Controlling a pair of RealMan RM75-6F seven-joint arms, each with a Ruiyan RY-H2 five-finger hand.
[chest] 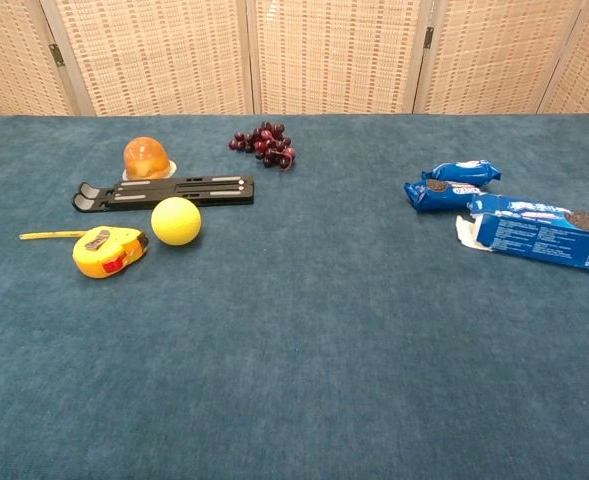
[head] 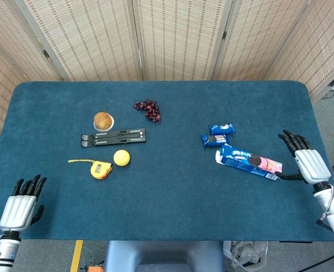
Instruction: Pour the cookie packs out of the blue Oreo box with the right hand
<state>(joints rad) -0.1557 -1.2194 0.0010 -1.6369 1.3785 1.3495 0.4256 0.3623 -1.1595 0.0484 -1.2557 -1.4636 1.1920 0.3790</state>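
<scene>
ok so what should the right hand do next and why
Probably pull the right hand back toward the table edge and rest. The Oreo box lies flat on the cloth with its open end facing two cookie packs already out beside it, and the hand sits open just off the box's far end, holding nothing. Whether more packs remain inside the box cannot be seen.

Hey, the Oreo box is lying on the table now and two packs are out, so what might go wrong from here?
The blue Oreo box lies flat with its open flap beside the two cookie packs; any packs left inside cannot be seen. The right hand sits open right at the box's far end, so pulling away carelessly might nudge the box into the packs.
</scene>
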